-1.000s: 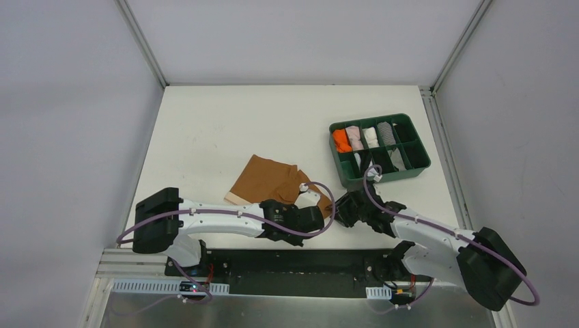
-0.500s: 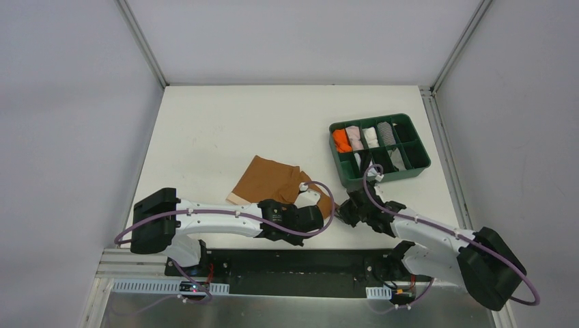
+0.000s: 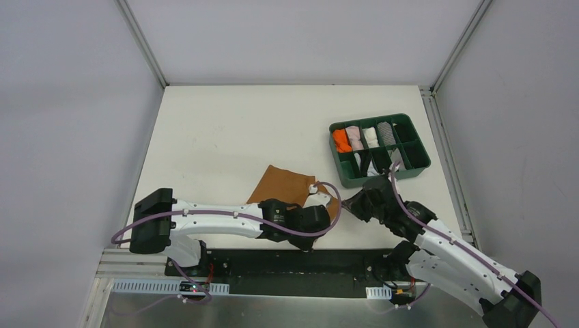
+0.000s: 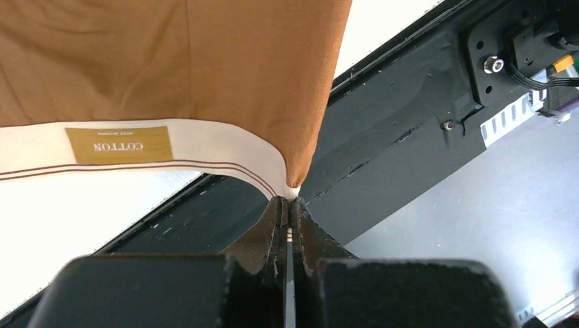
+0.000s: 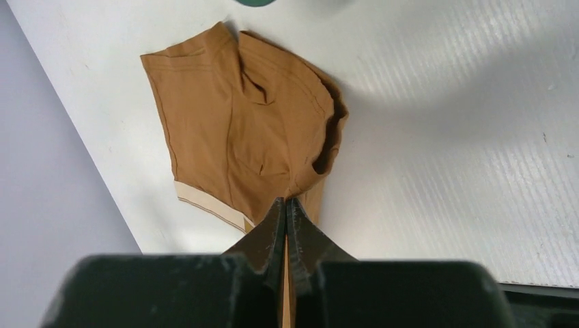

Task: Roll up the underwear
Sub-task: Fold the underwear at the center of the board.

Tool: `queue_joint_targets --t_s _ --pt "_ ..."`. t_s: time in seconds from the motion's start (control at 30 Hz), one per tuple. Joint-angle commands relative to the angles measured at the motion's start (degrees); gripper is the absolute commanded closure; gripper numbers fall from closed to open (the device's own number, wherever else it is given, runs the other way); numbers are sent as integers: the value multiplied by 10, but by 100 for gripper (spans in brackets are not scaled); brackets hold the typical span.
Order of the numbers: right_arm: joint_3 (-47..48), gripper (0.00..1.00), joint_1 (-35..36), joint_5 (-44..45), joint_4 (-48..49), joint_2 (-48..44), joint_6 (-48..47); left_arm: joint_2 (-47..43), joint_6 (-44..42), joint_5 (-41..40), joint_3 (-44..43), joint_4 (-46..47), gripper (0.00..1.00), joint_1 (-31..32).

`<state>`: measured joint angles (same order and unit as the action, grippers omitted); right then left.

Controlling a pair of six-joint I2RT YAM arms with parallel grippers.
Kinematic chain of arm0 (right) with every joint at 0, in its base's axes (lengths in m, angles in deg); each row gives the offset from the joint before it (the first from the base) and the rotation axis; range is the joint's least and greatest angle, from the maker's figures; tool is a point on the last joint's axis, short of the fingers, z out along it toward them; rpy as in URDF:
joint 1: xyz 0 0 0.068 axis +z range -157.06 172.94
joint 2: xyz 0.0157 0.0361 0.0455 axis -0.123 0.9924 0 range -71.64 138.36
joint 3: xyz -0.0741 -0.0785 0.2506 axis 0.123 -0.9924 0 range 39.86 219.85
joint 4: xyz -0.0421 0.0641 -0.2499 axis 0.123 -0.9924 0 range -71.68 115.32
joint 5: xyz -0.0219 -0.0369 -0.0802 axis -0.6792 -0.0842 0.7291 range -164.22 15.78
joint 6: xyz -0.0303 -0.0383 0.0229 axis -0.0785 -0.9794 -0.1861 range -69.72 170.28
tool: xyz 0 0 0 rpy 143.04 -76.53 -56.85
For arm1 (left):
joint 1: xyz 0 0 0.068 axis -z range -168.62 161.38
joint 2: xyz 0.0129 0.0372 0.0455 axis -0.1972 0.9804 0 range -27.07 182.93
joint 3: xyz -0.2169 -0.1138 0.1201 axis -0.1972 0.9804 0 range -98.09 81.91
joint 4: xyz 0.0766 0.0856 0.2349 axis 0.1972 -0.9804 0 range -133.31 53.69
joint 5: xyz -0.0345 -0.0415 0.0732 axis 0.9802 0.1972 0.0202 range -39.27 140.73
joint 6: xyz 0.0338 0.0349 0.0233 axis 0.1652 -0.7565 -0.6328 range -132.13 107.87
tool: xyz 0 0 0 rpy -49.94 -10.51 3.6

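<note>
The tan-brown underwear (image 3: 287,186) with a pale beige waistband (image 4: 136,154) is partly lifted near the table's front edge. My left gripper (image 4: 287,199) is shut on a corner of the waistband; in the top view it (image 3: 321,205) sits at the cloth's near right. My right gripper (image 5: 285,202) is shut on the underwear's brown edge (image 5: 239,130), with the rest draped toward the table. In the top view the right gripper (image 3: 355,203) is just right of the left one.
A green divided tray (image 3: 379,150) stands at the right back, holding an orange roll (image 3: 341,141) and white, pink, grey and black rolls. The black base rail (image 4: 410,130) runs under the left gripper. White table (image 5: 464,137) lies right of the cloth.
Both grippers have lifted and shifted right with the underwear. The cloth is still mostly spread out, with its near edge now lifted. The right arm's elbow has moved further out.
</note>
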<state>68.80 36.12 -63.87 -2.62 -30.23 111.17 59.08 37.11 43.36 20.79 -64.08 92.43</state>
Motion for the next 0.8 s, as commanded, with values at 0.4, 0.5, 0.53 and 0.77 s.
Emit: queue_joint_targets --t_s 0.4,0.5,0.53,0.77 --pt "167 100 8 -15 29 153 -137 -186 53 -41 65 -53 100 -66" --pt "194 100 8 -22 50 194 -143 -218 57 -36 90 -53 100 -95" --pt "203 100 9 -22 57 208 -145 -227 57 -35 96 -54 100 -106" --pt "266 100 9 -38 105 303 -155 -272 63 -41 132 -67 100 -150"
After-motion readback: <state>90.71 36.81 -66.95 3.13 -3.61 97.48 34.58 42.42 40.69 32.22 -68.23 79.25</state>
